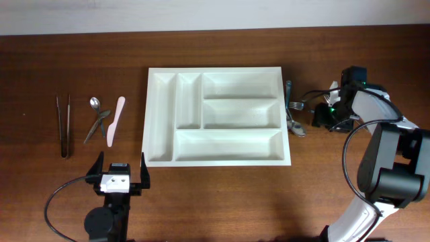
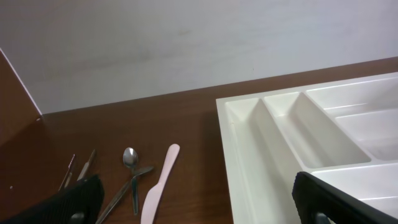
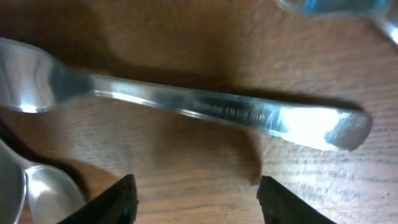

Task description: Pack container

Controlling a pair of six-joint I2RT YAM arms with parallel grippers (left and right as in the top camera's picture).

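Two dark fingertips (image 3: 121, 200) of the right gripper (image 3: 196, 196) are seen spread wide at the lower edge of its wrist view, with nothing held between them. A steel utensil (image 3: 217, 109) lies crosswise on the wood just beyond the tips and is not touched. A spoon bowl (image 3: 43, 190) is partly seen beside the left fingertip, and a blurred blue piece (image 3: 336, 6) sits at the top edge.

From overhead, this cutlery is found bunched against the right rim of the white tray (image 1: 215, 70), which lies in the middle of the table (image 1: 40, 60). The left gripper (image 1: 121, 166) is also held wide open and empty, just in front of the tray's near-left corner.

A strip of bare wood separates the tray's left rim from a pink spatula (image 1: 115, 121), a spoon (image 1: 95, 103), a second metal piece (image 1: 97, 125) and long tweezers (image 1: 64, 126), which are laid well apart from the right-hand group. Bare wood is also seen along the tray's front edge.

The tray is divided into five compartments: two narrow ones at the left, two wide ones at the upper right, and one long one at the front. All are seen without contents.
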